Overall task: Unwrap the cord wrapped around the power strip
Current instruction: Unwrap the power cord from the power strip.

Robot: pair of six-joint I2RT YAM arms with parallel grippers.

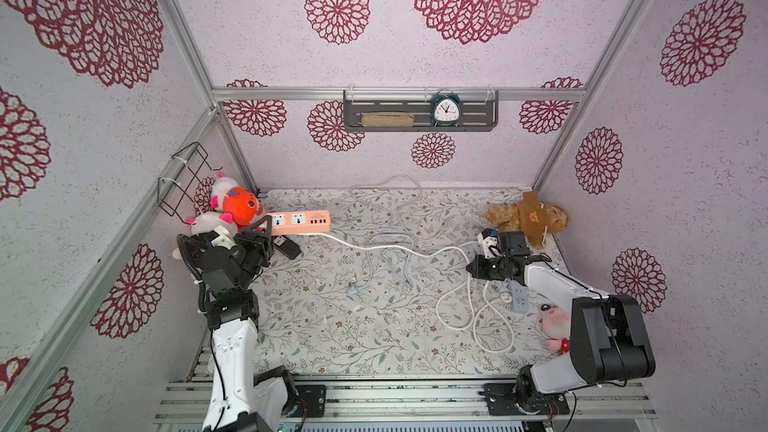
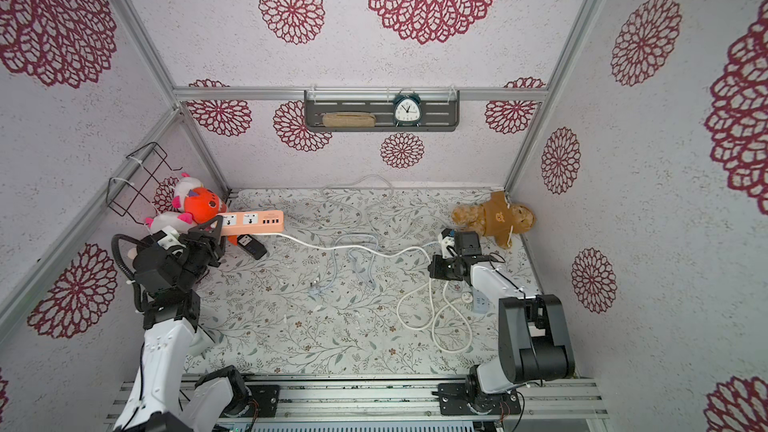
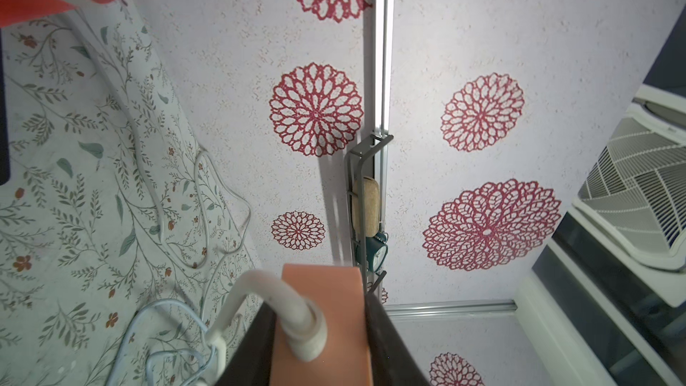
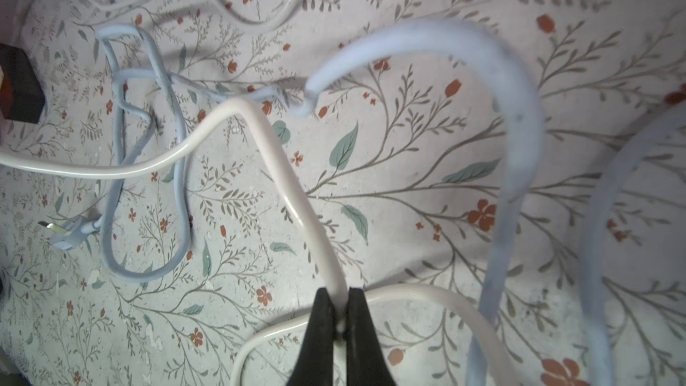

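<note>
The orange power strip (image 1: 300, 221) (image 2: 254, 220) is held off the table at the back left, sockets facing up. My left gripper (image 1: 266, 229) (image 3: 319, 310) is shut on its left end, one black finger on each long side. Its white cord (image 1: 357, 245) (image 3: 260, 287) leaves the strip's end and runs free across the table to my right gripper (image 1: 471, 268) (image 4: 339, 302), which is shut on the cord (image 4: 295, 211). Beyond that grip the cord lies in loose loops (image 1: 469, 317) on the table. No turns of cord show around the strip.
Plush toys (image 1: 232, 205) lie behind my left gripper and a black adapter (image 1: 286, 247) sits under the strip. A pale blue cable with a plug (image 1: 353, 286) lies mid-table. At the right are a brown teddy (image 1: 528, 218), a pale power strip (image 1: 517, 299) and a pink plush (image 1: 555, 320).
</note>
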